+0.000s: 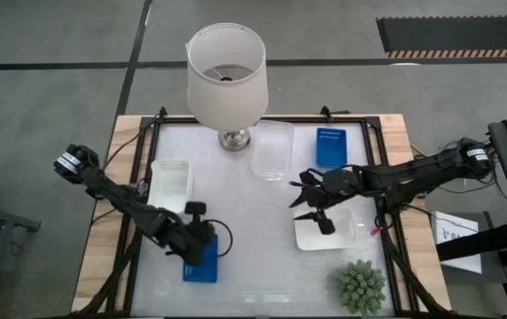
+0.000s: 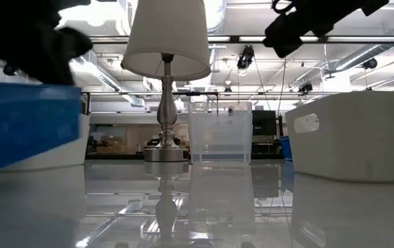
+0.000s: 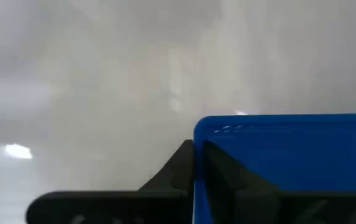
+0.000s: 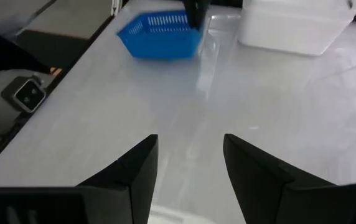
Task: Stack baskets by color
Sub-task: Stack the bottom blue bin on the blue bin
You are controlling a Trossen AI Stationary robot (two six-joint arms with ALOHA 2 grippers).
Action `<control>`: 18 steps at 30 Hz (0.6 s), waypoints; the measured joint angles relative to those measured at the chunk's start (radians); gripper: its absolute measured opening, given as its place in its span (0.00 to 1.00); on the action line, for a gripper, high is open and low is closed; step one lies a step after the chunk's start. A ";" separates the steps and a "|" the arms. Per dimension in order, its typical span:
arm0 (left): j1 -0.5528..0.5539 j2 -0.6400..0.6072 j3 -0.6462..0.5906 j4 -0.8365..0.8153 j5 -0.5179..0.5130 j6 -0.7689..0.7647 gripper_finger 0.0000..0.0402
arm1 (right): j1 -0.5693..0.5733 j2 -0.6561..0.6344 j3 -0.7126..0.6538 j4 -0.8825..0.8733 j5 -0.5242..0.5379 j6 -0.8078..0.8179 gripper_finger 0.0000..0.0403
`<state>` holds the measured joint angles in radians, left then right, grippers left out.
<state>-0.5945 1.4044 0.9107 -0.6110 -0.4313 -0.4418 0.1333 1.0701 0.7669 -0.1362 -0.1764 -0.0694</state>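
Observation:
My left gripper [image 1: 202,252] is shut on a blue basket [image 1: 200,268] at the near left; the low view shows this basket [image 2: 25,124] close up with the gripper [image 2: 32,41] above it. My right gripper [image 1: 300,195] hangs open above the far left corner of a white basket [image 1: 326,232], nothing between its fingers [image 4: 134,171]. A second white basket [image 1: 171,183] rests on its base at the left. A clear basket [image 1: 271,151] and another blue basket [image 1: 331,146] rest at the far side. My left gripper straddles one wall of the blue basket [image 3: 195,146] close to a corner, one finger [image 3: 181,165] outside and the other inside the basket. The fingers slant down from the table's far left. Whether the basket is clear of the table, I cannot tell.
A lamp with a white shade [image 1: 227,71] stands at the far middle on a metal foot [image 1: 234,138]. A spiky green plant [image 1: 361,285] sits at the near right corner. The bare table top [image 1: 262,266] lies between the near blue basket and the plant.

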 joint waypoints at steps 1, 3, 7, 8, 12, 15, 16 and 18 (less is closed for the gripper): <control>0.001 -0.007 0.003 -0.001 -0.053 0.018 0.01 | 0.000 0.012 -0.002 0.021 0.007 -0.007 0.43; 0.003 -0.023 0.008 0.005 -0.174 0.050 0.01 | 0.000 0.042 -0.002 0.074 0.046 -0.020 0.43; 0.020 -0.044 0.013 0.007 -0.426 0.067 0.01 | 0.000 0.124 -0.002 0.179 0.130 -0.092 0.43; 0.027 -0.048 0.014 0.005 -0.489 0.067 0.01 | 0.000 0.146 -0.002 0.227 0.157 -0.106 0.43; 0.068 -0.048 0.018 0.083 -0.698 0.059 0.00 | 0.000 0.229 0.009 0.380 0.317 -0.160 0.43; 0.113 -0.038 0.018 0.180 -0.759 0.059 0.00 | 0.000 0.284 0.037 0.465 0.430 -0.183 0.43; 0.128 -0.034 0.018 0.200 -0.761 0.059 0.00 | 0.000 0.301 0.054 0.474 0.455 -0.189 0.43; 0.159 -0.023 0.019 0.246 -0.768 0.058 0.00 | 0.000 0.332 0.094 0.479 0.482 -0.199 0.43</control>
<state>-0.4358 1.3809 0.9293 -0.3646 -1.1993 -0.3836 0.1329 1.4022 0.8610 0.3428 0.3055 -0.2682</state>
